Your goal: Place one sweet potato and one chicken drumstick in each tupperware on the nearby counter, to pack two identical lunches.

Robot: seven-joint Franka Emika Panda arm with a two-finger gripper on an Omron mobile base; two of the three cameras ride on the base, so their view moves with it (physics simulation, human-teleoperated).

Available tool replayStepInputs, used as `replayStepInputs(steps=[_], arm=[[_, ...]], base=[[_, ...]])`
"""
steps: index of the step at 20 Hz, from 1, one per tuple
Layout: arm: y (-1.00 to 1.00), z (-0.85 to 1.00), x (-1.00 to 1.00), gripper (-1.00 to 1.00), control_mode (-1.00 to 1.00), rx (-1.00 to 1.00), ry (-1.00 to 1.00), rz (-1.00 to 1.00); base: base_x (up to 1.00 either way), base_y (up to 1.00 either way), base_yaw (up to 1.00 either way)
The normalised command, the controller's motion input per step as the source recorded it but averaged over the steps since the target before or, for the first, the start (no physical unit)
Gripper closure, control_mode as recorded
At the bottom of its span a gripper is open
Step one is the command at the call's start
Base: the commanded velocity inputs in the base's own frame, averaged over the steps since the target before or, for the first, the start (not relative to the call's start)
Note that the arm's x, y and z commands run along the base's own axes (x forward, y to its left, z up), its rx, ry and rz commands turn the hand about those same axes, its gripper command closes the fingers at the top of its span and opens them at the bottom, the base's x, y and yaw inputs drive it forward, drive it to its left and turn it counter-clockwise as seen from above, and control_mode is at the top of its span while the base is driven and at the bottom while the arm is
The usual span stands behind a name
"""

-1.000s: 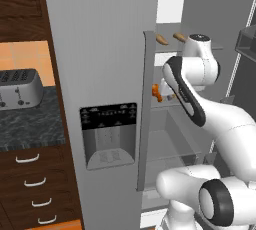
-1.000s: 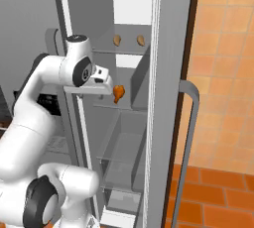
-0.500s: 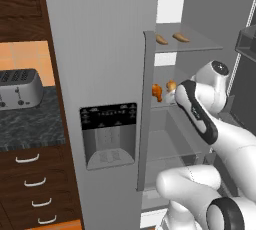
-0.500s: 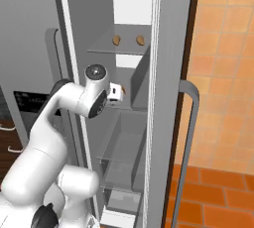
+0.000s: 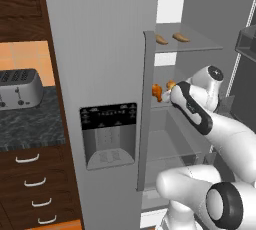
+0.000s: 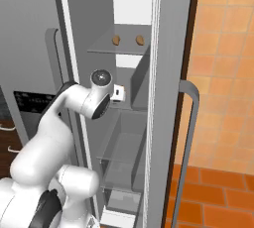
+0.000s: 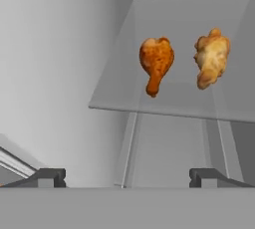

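Gripper (image 7: pixel 127 175) jaws stand wide apart and empty, their two dark tips at the bottom of the hand view with a clear gap between them, aimed forward and down at a glass shelf (image 7: pixel 119 98) inside the fridge. That spread looks chosen to take in a drumstick's thick end.

Going left to right in the left base view: a silver toaster (image 5: pixel 19 89) sits on the counter (image 5: pixel 27 129) at mid left, above dark drawers (image 5: pixel 30 184) with white handles. No tupperware can be made out on the stretch of counter that shows, so I cannot say where the trays are. Next comes the grey fridge door with its dispenser panel (image 5: pixel 108 135) at centre. Right of it the fridge stands open. On the top shelf lie two sweet potatoes (image 5: pixel 170 38), side by side and apart. One shelf lower, two drumsticks (image 5: pixel 159 92) lie just ahead of the arm.

In the hand view the darker drumstick (image 7: pixel 156 62) is at upper centre, the paler drumstick (image 7: pixel 211 57) to its right, close together but not touching, both lying on the shelf with narrow ends toward the camera. Neither is touched. My reading is that the arm is lining up for a first pick; packing has not begun.
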Motion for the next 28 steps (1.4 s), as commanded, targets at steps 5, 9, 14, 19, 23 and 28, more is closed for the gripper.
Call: replayStepInputs(steps=[5, 9, 14, 19, 23, 28], arm=[[0.00, -0.02, 0.34, -1.00, -1.00, 0.01, 0.00, 0.00], [0.00, -0.16, 0.22, -1.00, -1.00, 0.01, 0.00, 0.00], [0.00, -0.20, 0.46, -1.00, -1.00, 0.00, 0.00, 0.00], [0.00, -0.12, 0.55, -1.00, -1.00, 0.00, 0.00, 0.00], [0.00, -0.11, 0.49, -1.00, -1.00, 0.00, 0.00, 0.00], [0.00, -0.12, 0.39, -1.00, -1.00, 0.00, 0.00, 0.00]], base=[[0.00, 0.00, 0.00], [0.00, 0.00, 0.00], [0.00, 0.00, 0.00], [0.00, 0.00, 0.00], [0.00, 0.00, 0.00], [0.00, 0.00, 0.00]])
